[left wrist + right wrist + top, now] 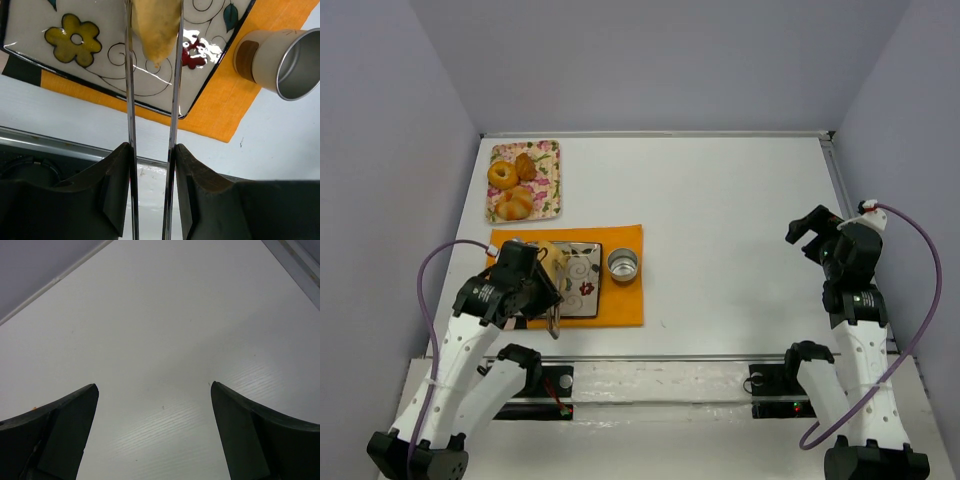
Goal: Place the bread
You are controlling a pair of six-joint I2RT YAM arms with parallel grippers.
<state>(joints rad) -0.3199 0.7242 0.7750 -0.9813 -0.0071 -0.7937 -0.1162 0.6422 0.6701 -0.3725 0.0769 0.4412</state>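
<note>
The left gripper [152, 150] is clamped on metal tongs [130, 90], which pinch the bread [156, 25] over the flowered plate [35, 35] on the orange mat [225, 115]. Releasing the bread seems still to come. Only the left wrist view shows this grip. The right gripper [155, 400] hangs with its jaws spread apart over the white table [160, 315].

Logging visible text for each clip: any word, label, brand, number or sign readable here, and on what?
None readable. The square plate has only painted flowers and swirls, the floral tray only a flower print; the metal cup, orange mat and tongs show no lettering.
</note>
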